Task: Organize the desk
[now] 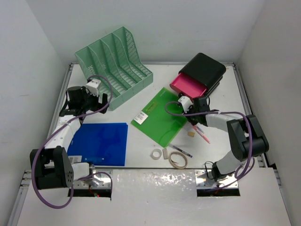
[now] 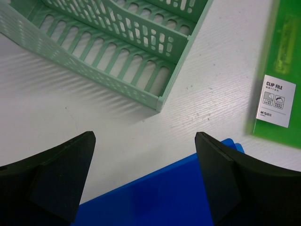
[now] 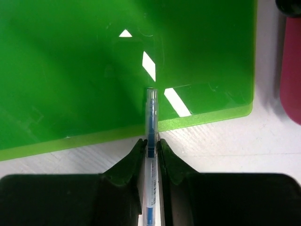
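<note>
My right pincer (image 3: 150,141) grips a blue pen (image 3: 151,108) over the counter (image 3: 211,141); my left pincer (image 2: 145,136) stands wide, empty. The pen seems light, stiff, slick: hold it mid-barrel.

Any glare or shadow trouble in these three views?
Right wrist: white glare patches on the green folder, just beyond the pen clamped in the right gripper. Left wrist: the mint rack casts striped shadows on the desk; the left gripper, open, reads dark. Top external: even light, soft shadows.
</note>
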Tool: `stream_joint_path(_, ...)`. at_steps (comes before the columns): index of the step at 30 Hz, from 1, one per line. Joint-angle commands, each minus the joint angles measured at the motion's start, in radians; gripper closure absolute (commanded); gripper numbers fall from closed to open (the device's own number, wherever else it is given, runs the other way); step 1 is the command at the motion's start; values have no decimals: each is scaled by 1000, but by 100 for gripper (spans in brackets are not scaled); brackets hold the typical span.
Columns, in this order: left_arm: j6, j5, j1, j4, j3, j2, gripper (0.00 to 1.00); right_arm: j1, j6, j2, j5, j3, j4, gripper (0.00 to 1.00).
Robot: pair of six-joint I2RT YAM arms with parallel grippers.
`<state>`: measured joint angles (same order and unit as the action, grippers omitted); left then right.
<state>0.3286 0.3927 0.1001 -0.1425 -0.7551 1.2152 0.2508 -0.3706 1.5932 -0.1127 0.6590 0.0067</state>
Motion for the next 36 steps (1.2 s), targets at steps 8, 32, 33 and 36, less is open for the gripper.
stream_joint_path(8, 4, 5, 3, 24, -36, -25, 15, 1, -76, 28, 110, 33, -13, 98)
stream_joint_path(32, 0, 15, 3, 23, -41, -26, 15, 300, -122, -366, 104, 83, -163, 100)
stream_joint_path(33, 0, 15, 3, 24, -38, -25, 14, 300, -114, -399, 59, 102, -143, 100)
stream_joint_path(36, -3, 15, 1, 24, -43, -22, 15, 300, -111, -426, 7, 188, -50, 100)
